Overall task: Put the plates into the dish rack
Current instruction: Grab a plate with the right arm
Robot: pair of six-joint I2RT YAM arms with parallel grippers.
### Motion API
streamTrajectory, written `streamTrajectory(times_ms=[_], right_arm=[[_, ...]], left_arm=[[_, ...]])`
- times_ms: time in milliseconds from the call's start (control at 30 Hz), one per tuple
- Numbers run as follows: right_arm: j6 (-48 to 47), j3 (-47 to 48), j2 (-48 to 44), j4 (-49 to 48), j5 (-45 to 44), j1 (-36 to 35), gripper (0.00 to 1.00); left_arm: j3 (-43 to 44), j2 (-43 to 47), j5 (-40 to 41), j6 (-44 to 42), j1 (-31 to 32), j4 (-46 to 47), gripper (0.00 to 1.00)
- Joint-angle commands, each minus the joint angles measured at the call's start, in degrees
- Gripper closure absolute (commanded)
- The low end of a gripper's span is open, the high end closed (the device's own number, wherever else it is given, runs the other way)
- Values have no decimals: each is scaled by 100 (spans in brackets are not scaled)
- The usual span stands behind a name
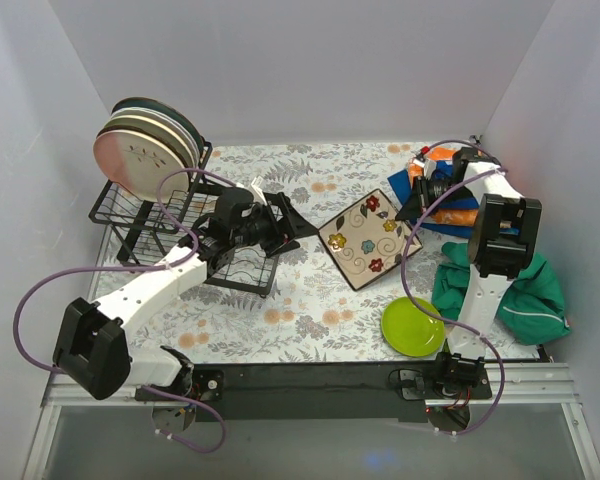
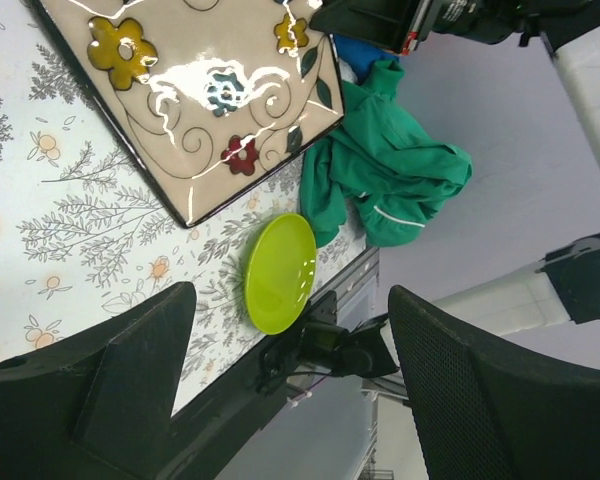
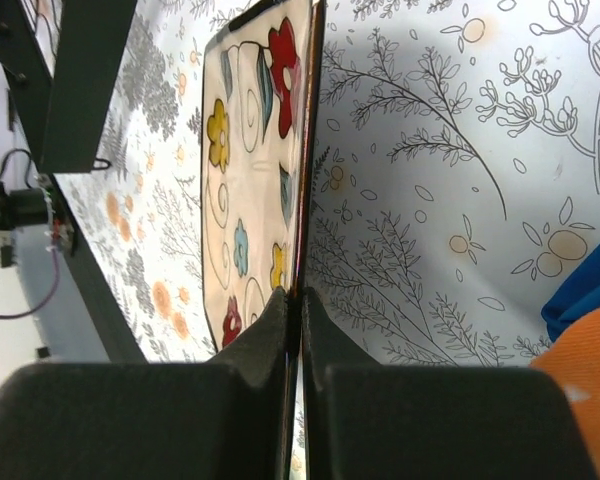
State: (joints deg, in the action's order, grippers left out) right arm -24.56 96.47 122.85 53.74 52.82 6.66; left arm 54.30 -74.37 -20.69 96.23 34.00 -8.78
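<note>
Nearest me, lime green plate (image 1: 412, 326) lies flat at the front table edge, just beside the right arm's base, with the green cloth (image 1: 520, 290) bunched to its right. Mid-table: square floral plate (image 1: 368, 238). My right gripper (image 3: 292, 300) is pinched tight on its rim, on the far-right side; can't tell if the plate is clear of the table (image 1: 310, 320). My left gripper (image 1: 285, 222) has its jaws wide with nothing between them, hovering by the right end of the dish rack (image 1: 115, 212). Several plates (image 1: 145, 148) stand upright at the rack's far-left end, pink-cream one in front. Blue and orange cloths (image 1: 448, 205) far right.
</note>
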Motion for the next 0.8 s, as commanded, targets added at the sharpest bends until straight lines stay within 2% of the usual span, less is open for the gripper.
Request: streamTrajectory(times_ms=[0, 133, 167, 300, 400, 767], right_arm=[[-848, -14, -490, 469, -79, -164, 99], [-1296, 4, -455, 796, 0, -340, 99], [-1506, 13, -455, 831, 61, -358, 99], [-2140, 92, -455, 1121, 106, -498, 99], [-2544, 100, -428, 1279, 158, -647, 99], [-3792, -58, -586, 1929, 897, -1254, 99]], left_arm=[[89, -130, -295, -419, 45, 157, 24], [465, -560, -743, -1245, 45, 52, 24], [589, -648, -822, -1673, 45, -123, 24], [1011, -1113, -911, -2607, 45, -502, 22], [1126, -1316, -990, -2968, 45, -564, 21], [1188, -2046, -1262, -3426, 37, -599, 21]])
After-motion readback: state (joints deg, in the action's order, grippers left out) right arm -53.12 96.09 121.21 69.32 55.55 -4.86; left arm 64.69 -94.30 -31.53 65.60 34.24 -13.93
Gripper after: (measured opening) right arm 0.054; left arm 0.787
